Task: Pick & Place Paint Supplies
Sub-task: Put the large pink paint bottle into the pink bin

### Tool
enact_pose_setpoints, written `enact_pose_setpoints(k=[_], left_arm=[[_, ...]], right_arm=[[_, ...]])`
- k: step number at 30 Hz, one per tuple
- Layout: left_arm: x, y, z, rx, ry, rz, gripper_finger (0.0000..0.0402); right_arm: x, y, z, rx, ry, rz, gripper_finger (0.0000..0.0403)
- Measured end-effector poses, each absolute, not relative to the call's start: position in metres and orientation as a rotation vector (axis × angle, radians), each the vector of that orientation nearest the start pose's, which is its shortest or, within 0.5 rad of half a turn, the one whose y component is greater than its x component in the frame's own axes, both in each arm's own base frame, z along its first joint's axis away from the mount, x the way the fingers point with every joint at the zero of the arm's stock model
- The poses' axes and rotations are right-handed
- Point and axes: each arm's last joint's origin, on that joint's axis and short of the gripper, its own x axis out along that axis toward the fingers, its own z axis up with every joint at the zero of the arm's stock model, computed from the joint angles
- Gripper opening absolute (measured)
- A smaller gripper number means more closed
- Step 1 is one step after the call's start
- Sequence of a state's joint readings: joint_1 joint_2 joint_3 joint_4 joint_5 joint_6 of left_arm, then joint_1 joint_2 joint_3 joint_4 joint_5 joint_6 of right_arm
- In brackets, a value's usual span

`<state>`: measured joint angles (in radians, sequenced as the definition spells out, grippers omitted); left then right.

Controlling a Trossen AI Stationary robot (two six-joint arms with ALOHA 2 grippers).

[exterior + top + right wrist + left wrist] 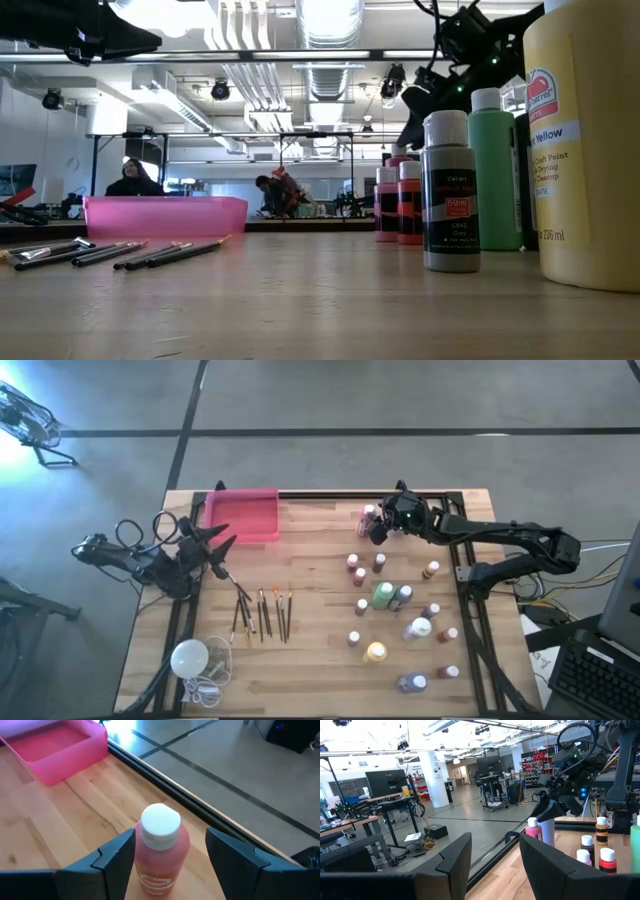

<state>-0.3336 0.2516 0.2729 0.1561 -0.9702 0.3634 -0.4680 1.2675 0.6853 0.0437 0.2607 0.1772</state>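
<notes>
A pink paint bottle (161,860) with a white cap stands upright on its base near the table's far edge (367,515). My right gripper (171,842) is open, one finger on each side of the bottle, slanting down at it from the table's right (376,528). Several more white-capped paint bottles (400,610) stand on the table's right half. Several thin paintbrushes (262,615) lie flat left of the middle. My left gripper (495,857) is open with nothing between its fingers, above the table's left edge (215,548), by the pink tray (240,515). My right gripper has one finger (122,852) right beside the pink bottle's shoulder (139,851); I cannot tell whether it touches. The other finger (225,852) stands clear of the bottle with a gap between them. The bottle stays upright on the table.
The pink tray (55,747) sits at the far left, close to the black rail of the far edge (165,785). A white round bulb with a cord (189,657) lies at the near left. Bare wood lies between the brushes and the bottles.
</notes>
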Motion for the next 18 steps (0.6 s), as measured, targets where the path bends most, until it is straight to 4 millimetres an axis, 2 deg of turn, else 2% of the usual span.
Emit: enact_pose_setpoints(k=[5, 12, 18], left_arm=[[0.094, -0.007, 0.249, 0.241, -0.026, 0.652, 0.0174], [0.094, -0.007, 0.249, 0.241, -0.026, 0.652, 0.0174], [0.094, -0.007, 0.249, 0.241, -0.027, 0.651, 0.0175]], right_arm=[[0.229, -0.124, 0.221, 0.233, 0.480, -0.758, 0.0242], [0.230, -0.124, 0.221, 0.253, 0.473, -0.754, 0.0224], [0.237, -0.127, 0.211, 0.266, 0.482, -0.722, 0.0222]])
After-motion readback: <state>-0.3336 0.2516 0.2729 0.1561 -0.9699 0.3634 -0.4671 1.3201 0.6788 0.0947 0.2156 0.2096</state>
